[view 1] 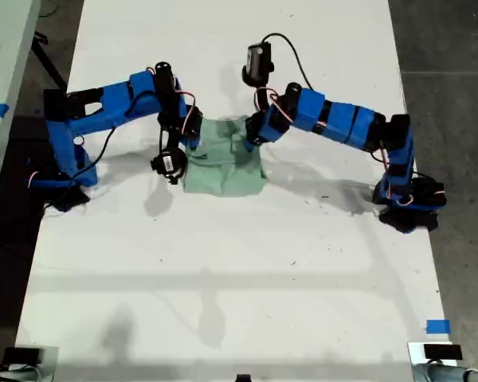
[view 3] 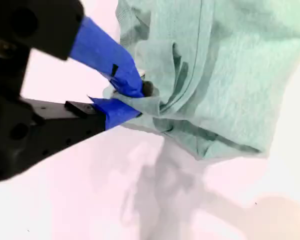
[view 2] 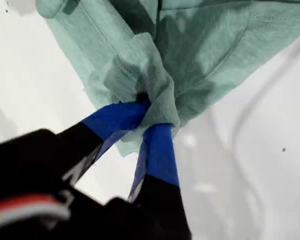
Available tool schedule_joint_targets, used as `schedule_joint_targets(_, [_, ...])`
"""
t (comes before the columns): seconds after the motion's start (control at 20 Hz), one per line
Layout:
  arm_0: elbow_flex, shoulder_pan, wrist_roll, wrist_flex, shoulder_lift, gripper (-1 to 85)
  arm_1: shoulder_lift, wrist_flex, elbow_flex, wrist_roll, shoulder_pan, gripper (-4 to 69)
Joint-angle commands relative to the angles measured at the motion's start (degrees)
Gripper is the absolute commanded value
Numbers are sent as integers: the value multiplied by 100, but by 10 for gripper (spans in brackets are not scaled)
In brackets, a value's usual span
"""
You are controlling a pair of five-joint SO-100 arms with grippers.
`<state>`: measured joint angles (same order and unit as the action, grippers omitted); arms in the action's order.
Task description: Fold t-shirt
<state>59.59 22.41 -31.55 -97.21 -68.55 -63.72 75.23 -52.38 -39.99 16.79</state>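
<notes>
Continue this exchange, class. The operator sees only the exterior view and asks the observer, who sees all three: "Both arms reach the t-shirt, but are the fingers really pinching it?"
Observer: Yes for my first gripper. Its blue-taped fingers are shut on a bunched fold of the t-shirt.
Operator: And the other one?
Observer: My second gripper is also shut on a bunched edge, right beside a stitched hem.
Operator: Is that edge lying flat?
Observer: It seems not. In the second wrist view it looks raised, with a shadow on the white table below it.
</notes>
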Motion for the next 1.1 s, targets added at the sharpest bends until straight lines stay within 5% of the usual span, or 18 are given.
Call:
schedule_joint_targets(0.0, [-352,255,-149,211,88,-1,18,-325,62,-141,193,-6])
schedule_joint_targets(0.1, [-413,325,-220,176,132,1,79,-334,123,-167,246,-5])
schedule_joint_targets(0.15, [-527,378,-316,70,97,69,79,-255,185,-193,290,18])
schedule_joint_targets(0.2, [-721,466,-439,-114,35,158,79,-62,325,-229,369,157])
schedule_joint_targets(0.3, [-853,844,-571,-299,-387,235,-132,316,422,-211,712,235])
schedule_joint_targets(0.35, [-844,1107,-668,-369,-686,252,-290,475,466,-448,888,368])
schedule_joint_targets(0.6, [-580,2496,-1072,-765,-2259,250,-2057,1310,-123,-940,2171,281])
schedule_joint_targets(0.85, [712,2751,-1143,-439,-4069,222,-4729,1248,-2593,-1028,3032,248])
schedule_joint_targets(1.05, [3647,2101,-791,721,-6601,9,-6926,1046,-4931,-334,2593,159])
